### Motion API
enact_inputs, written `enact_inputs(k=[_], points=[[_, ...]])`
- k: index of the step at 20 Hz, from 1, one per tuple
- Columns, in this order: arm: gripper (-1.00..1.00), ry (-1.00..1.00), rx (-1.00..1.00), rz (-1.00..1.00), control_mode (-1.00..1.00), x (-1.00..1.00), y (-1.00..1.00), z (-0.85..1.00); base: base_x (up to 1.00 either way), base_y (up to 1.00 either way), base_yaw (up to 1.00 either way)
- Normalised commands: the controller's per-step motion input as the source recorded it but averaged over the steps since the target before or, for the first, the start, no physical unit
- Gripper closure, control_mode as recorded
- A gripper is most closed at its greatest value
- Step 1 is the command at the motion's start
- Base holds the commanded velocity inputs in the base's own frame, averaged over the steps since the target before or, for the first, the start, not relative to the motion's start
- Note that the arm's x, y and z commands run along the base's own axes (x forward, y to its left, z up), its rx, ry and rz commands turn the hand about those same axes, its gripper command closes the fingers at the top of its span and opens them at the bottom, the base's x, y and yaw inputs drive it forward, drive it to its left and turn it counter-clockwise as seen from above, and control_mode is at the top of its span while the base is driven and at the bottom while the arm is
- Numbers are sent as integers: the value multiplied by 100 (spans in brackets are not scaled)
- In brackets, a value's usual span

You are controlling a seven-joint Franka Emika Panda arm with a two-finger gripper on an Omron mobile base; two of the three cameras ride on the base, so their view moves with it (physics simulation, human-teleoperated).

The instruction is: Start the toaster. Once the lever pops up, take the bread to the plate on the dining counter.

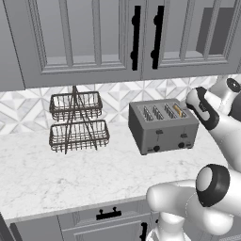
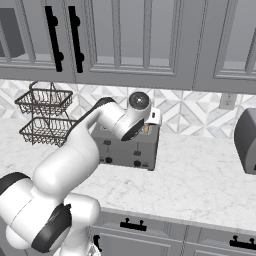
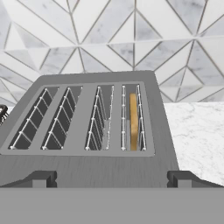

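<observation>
Your tool (image 3: 111, 178) hangs spread, empty, over the boxy grey four-slot toaster (image 1: 162, 126); misaiming could miss its lever.

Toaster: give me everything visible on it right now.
The toaster is a boxy grey metal unit with four wire-lined top slots, small levers and dark knobs on its front. It stands upright on the marble counter against the tiled wall. The bread sits in its rightmost slot. Nothing visibly touches it.

The toaster (image 1: 162, 126) is sitting on the counter (image 1: 70, 174) against the far wall, the bread (image 3: 133, 122) standing in its rightmost slot. A wire basket rack (image 1: 76, 121) is standing to its left.
</observation>
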Motion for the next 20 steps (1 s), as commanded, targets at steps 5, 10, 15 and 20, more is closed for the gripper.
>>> enact_inputs(k=[5, 10, 15, 20], points=[[-100, 0, 0, 0, -100, 0, 0, 0, 0, 0, 0], [-100, 0, 0, 0, -100, 0, 0, 0, 0, 0, 0], [-100, 0, 0, 0, -100, 0, 0, 0, 0, 0, 0], [-100, 0, 0, 0, -100, 0, 0, 0, 0, 0, 0]])
